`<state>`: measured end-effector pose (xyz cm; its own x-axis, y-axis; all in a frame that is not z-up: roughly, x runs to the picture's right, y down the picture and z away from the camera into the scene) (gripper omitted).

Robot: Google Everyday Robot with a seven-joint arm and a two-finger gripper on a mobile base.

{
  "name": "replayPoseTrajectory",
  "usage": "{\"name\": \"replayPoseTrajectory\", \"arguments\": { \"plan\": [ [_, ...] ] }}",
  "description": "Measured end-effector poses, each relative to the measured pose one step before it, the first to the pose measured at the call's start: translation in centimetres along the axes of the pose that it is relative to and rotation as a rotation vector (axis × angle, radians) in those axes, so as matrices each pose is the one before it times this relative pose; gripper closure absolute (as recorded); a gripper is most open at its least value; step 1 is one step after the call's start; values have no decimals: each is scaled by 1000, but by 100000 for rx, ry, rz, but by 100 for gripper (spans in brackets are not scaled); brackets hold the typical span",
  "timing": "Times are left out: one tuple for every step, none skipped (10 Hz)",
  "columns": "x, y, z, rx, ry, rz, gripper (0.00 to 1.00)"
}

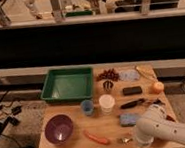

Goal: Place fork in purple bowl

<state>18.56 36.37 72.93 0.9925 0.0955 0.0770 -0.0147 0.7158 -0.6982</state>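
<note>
At the surface's (76, 146) front edge, the gripper (142, 141) hangs beside the fork (124, 140); I cannot tell its grip. The purple bowl (58, 128) sits well left.

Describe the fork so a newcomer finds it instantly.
On the wooden table, look along the front edge, right of the purple bowl. The fork lies between the orange stick and the claw on the white arm: small, silvery, metallic.

So the chunky white robot arm (169, 129) comes in from the near right, its pale gripper (143, 142) pointing straight down.
</note>
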Motion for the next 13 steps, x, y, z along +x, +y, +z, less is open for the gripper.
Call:
{"name": "replayPoseTrajectory", "arguments": {
  "plan": [
    [9,31,-24,11,-37,112,54],
    [27,111,10,-241,68,55,54],
    [61,38,-65,-24,59,209,54],
    [56,100,-9,-237,82,147,54],
    [1,26,-55,138,83,-114,54],
    [-34,-22,36,314,-180,-166,56],
    [-102,-136,82,451,-94,-746,65],
    [-169,117,45,-440,-647,153,74],
    [-47,27,61,-180,-172,-212,80],
    [-34,-46,50,-55,-74,-281,83],
    [-17,-4,34,-82,-43,-207,83],
    [0,2,10,-68,-55,-81,83],
    [-14,4,25,-99,-136,5,83]
  ]
}}
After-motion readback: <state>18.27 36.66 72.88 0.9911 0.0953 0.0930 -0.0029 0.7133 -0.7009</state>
